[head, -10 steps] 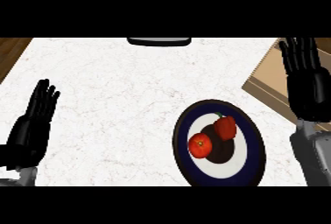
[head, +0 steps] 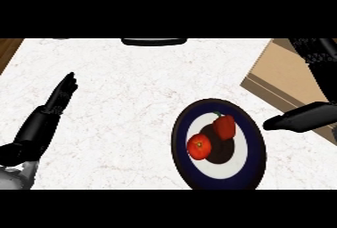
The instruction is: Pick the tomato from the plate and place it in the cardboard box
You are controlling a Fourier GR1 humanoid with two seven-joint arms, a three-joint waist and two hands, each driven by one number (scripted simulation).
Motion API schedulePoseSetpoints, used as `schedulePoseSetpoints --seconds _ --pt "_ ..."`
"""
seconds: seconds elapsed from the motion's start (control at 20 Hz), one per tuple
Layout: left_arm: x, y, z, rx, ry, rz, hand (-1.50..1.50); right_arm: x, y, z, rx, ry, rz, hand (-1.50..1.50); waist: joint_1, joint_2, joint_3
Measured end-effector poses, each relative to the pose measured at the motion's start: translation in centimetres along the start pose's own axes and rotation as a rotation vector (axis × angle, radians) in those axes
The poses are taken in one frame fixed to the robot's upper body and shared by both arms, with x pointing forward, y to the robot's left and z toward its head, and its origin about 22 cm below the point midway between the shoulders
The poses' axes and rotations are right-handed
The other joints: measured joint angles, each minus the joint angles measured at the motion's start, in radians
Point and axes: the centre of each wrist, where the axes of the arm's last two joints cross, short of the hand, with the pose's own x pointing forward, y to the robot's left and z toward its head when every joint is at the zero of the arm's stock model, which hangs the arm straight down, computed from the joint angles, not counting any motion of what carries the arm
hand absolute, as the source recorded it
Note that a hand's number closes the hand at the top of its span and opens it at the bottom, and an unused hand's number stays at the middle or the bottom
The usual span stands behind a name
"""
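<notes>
One tomato (head: 199,146) sits on plate (head: 253,176): round, smooth, likely slippery, soft; grasp its sides. Right robot hand (head: 304,116) spread, empty.

A tomato (head: 199,147) and red pepper (head: 224,126) lie on the plate (head: 253,173), cardboard box (head: 286,75) beside it.

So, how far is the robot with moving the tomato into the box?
Nothing looks done yet: the tomato lies on the plate beside a red pepper. In hand: the right hand is at the plate's right edge, holding nothing. The left hand rests open at the left. Left: grasp the tomato, lift it, place it in the cardboard box.
</notes>
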Motion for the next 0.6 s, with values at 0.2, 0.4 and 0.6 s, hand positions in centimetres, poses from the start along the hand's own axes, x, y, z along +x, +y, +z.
schedulePoseSetpoints --seconds 0.2,0.4,0.6 --pt "0.2 -0.7 -0.9 -0.07 -0.015 -0.021 0.0 -1.5 -0.6 1.0 0.127 -0.048 0.107 -1.5 0.01 0.003 0.003" --pt "0.0 -1.0 -2.0 -0.092 -0.017 -0.025 0.0 -1.2 -0.7 1.4 0.261 -0.125 0.244 -1.5 0.013 0.003 0.003" --pt "-0.3 -1.2 -2.2 -0.107 -0.013 -0.032 0.0 0.0 -0.4 1.3 0.39 -0.138 0.377 -1.5 0.017 0.0 0.002"
